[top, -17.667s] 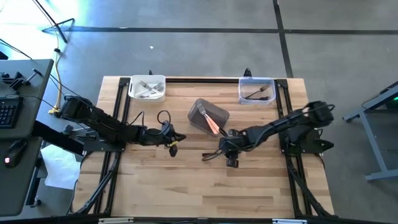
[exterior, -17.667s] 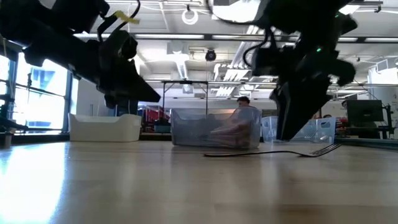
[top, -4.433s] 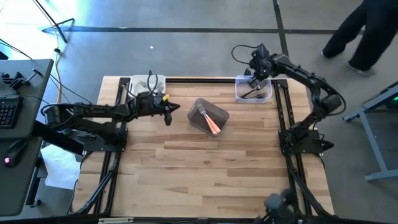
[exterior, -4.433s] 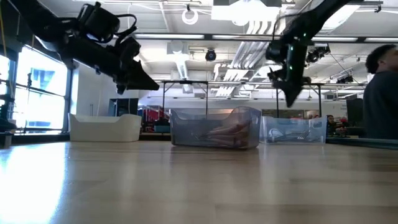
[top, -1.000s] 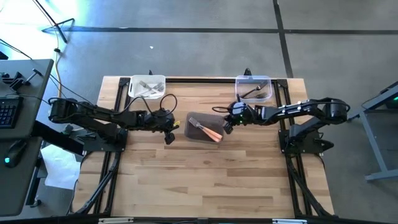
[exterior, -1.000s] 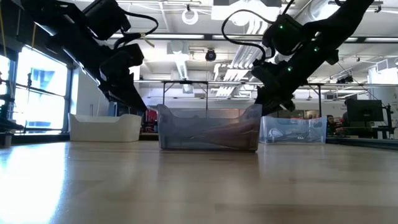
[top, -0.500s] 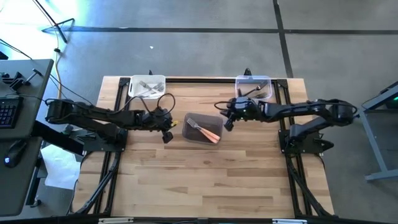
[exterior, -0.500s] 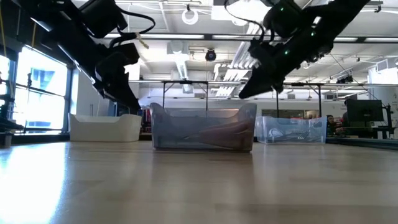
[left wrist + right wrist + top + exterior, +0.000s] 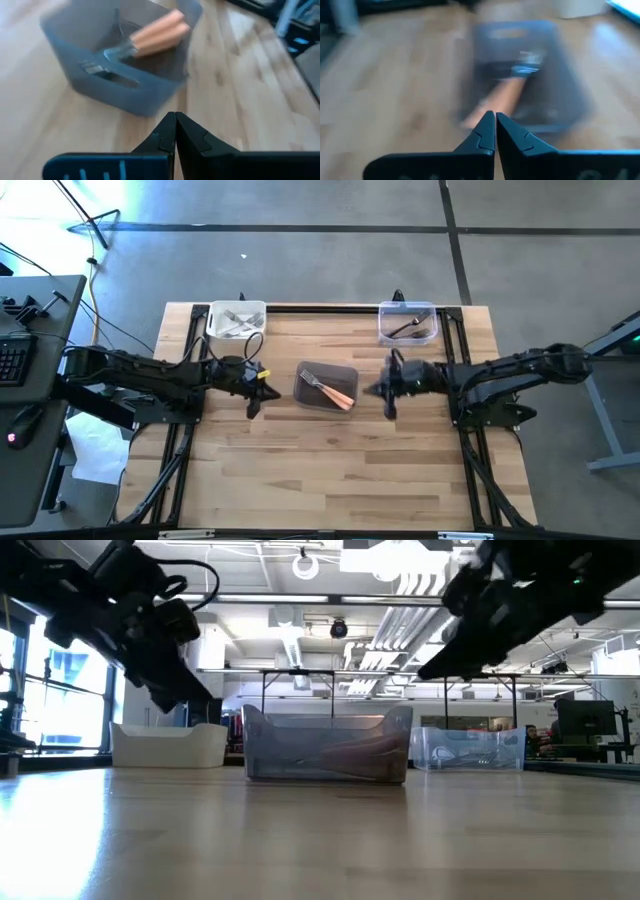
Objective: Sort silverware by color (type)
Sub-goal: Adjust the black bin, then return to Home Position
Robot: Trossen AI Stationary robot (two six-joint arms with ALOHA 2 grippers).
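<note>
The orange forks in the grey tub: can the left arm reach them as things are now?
Probably yes. The orange forks lie in the open-topped grey tub, and the left gripper hangs just beside it, fingers shut, nothing between. It would have to open first.

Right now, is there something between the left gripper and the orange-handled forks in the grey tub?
Yes. The grey tub's own near wall stands between the left gripper, whose fingers are shut, and the orange-handled forks lying inside. Otherwise only bare table separates them in the high view.
</note>
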